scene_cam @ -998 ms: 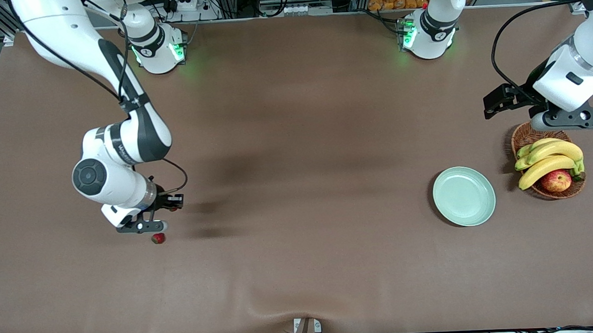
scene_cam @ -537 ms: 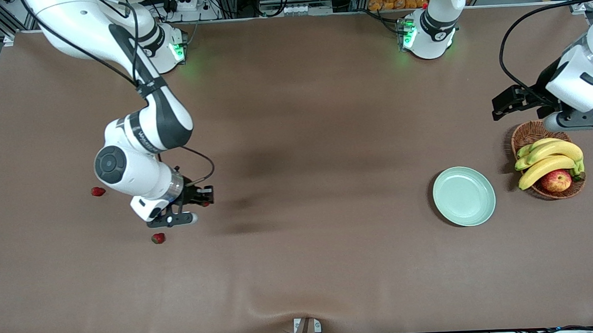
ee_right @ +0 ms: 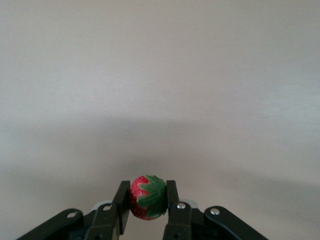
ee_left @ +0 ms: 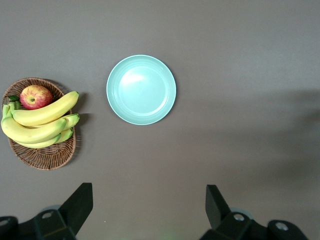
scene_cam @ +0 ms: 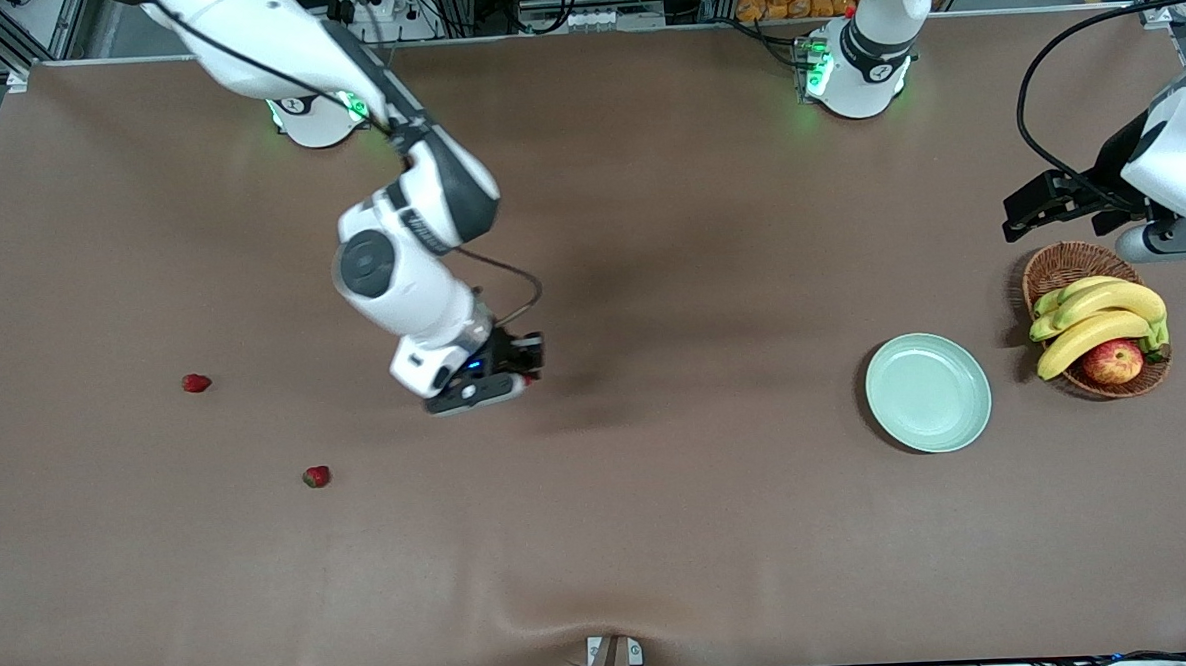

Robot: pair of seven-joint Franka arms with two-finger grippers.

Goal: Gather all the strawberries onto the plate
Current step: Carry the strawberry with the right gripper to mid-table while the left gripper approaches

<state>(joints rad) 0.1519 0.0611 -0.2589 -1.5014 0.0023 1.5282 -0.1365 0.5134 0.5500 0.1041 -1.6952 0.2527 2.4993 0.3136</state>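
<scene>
Red strawberry with a green leafy cap, pinched in the right gripper.
Jaws closed tight on it over bare tabletop; left gripper waits with jaws wide, holding nothing.

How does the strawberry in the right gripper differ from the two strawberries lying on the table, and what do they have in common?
The held strawberry is pinched between the fingers of the right gripper, up over bare table; the two loose strawberries lie on the cloth toward the right arm's end. The held one is underway; the loose two wait untouched. The held one shows its green cap plainly; the loose pair show mostly red. All three are small, red, and outside the plate.
</scene>
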